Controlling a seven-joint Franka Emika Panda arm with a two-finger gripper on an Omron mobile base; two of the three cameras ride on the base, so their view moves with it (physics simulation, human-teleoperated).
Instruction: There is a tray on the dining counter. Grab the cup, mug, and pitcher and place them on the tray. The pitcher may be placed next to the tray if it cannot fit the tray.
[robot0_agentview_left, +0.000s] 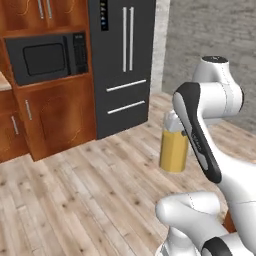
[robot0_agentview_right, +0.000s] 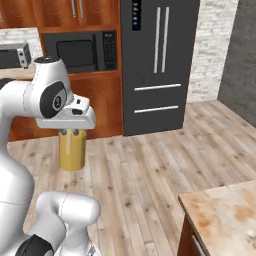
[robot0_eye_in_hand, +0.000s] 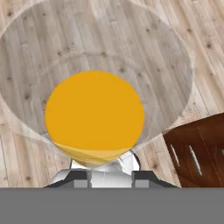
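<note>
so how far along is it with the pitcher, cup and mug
Nothing can be counted as done from these views: neither cup, mug nor tray appears. In hand: the pitcher of amber liquid hangs from the claw above the wood floor, the hand view looking down into it. Left: carry it to the dining counter, its corner at lower right, and set it on or beside the tray.

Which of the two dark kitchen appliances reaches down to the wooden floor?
The tall dark double-door refrigerator; the black microwave sits raised inside the reddish wood cabinet.
</note>
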